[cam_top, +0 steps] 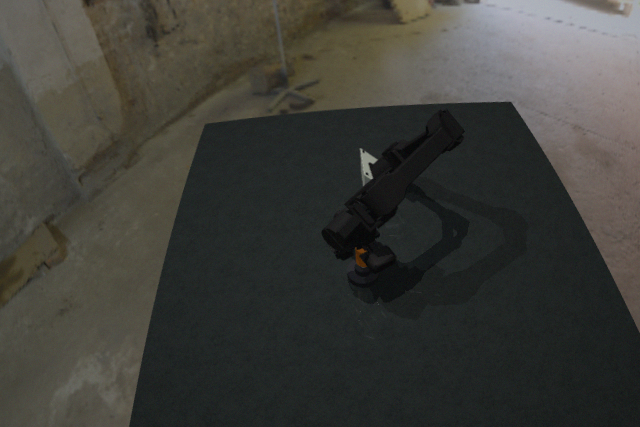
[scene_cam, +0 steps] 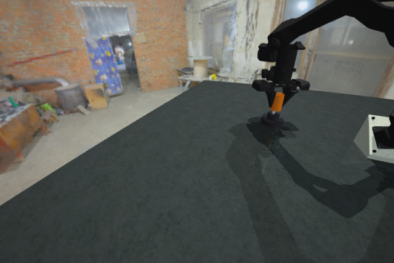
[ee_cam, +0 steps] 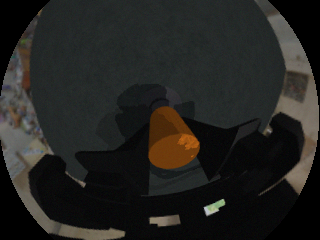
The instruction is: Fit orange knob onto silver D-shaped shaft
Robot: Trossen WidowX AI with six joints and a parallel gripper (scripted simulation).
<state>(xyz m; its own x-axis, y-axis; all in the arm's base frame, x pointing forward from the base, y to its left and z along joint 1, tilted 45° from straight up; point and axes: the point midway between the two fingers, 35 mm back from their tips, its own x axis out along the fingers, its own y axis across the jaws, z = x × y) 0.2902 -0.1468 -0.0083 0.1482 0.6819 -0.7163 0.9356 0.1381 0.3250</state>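
The orange knob (cam_top: 360, 258) (scene_cam: 277, 102) (ee_cam: 174, 150) is held between the fingers of my gripper (scene_cam: 277, 105) (ee_cam: 166, 123), which is shut on it. In the exterior view the knob leans, its top toward the right. Its lower end is just over the round dark pedestal (cam_top: 360, 280) (scene_cam: 270, 121) (ee_cam: 173, 95). A short piece of the silver shaft (scene_cam: 273, 112) shows below the knob's lower left part, so the knob is not down on the pedestal. Whether knob and shaft touch cannot be told. The hole and both flat sides are hidden.
The pedestal stands on the dark table top (cam_top: 258, 334) (scene_cam: 178, 190) (ee_cam: 160, 45). The arm's pale base plate (cam_top: 366, 166) (scene_cam: 364, 140) is behind the arm in the top view and at the right edge in the exterior view. The arm's shadows fall across the table.
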